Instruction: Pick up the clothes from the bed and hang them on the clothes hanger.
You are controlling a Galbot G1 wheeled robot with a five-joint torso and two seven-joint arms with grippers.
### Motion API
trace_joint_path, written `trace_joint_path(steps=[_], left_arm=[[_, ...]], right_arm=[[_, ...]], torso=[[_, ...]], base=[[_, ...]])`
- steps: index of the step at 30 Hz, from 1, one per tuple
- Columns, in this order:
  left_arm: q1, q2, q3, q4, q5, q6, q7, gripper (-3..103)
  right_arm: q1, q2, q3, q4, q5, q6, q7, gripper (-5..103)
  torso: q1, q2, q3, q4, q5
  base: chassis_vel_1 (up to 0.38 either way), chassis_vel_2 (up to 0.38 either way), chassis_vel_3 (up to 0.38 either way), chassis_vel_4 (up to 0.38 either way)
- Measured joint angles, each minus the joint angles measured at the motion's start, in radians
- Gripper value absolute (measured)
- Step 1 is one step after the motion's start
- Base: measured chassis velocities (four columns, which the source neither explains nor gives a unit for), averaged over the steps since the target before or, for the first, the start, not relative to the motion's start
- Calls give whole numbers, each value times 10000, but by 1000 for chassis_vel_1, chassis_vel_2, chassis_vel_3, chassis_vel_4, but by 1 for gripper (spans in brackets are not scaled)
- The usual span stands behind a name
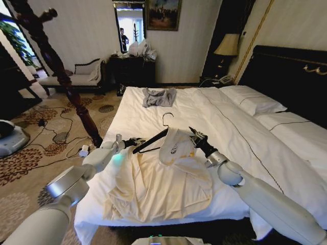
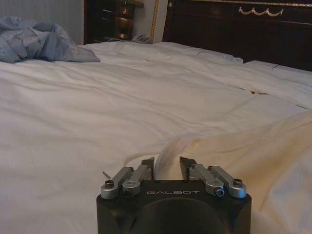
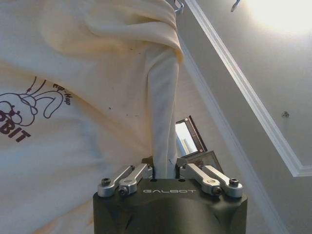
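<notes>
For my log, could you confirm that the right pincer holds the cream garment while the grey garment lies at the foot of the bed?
Not quite: the head view shows the grey garment far up the bed, not at its foot. The right pincer does hold the cream garment.

Cream clothes (image 1: 153, 184) on the bed (image 1: 204, 112); right pincer (image 1: 194, 135) clamped on its raised fold beside hanger (image 1: 153, 139)

The bed (image 1: 214, 115) was covered by a white duvet. A small grey garment (image 1: 159, 97) was laid on the bed, well apart from the pillows (image 1: 253, 99). The cream clothes (image 1: 153, 186) were spread on the bed too, farther from the pillows than the grey garment.
</notes>
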Motion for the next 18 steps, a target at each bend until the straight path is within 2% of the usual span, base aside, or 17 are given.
trace_joint_path(steps=[2, 3, 5, 6, 8, 18], left_arm=[[32, 3, 8, -18, 19, 0, 0, 21], [32, 3, 8, -18, 19, 0, 0, 21], [59, 25, 9, -53, 30, -3, -3, 10], [69, 40, 9, -76, 31, -6, -6, 10], [88, 77, 8, -121, 32, -10, -13, 2], [278, 252, -126, -533, 5, -18, -158, 1]], right_arm=[[13, -2, 3, -2, 0, 6, -1, 19], [13, -2, 3, -2, 0, 6, -1, 19], [14, -45, 3, -2, 2, 15, -4, 19], [7, -63, 7, 2, 1, 19, -4, 19], [-30, -71, 11, 18, 2, 20, -4, 19], [-127, -59, 65, 52, -37, 16, 3, 19]], torso=[[0, -1, 0, 0, -1], [0, -1, 0, 0, -1], [0, 0, 0, 0, -1], [0, -1, 0, 0, -1], [0, 0, 0, 0, 0], [0, -1, 0, -1, -1]], base=[[0, 0, 0, 0], [0, 0, 0, 0], [0, 0, 0, 0], [0, 0, 0, 0], [0, 0, 0, 0], [0, 0, 0, 0]])
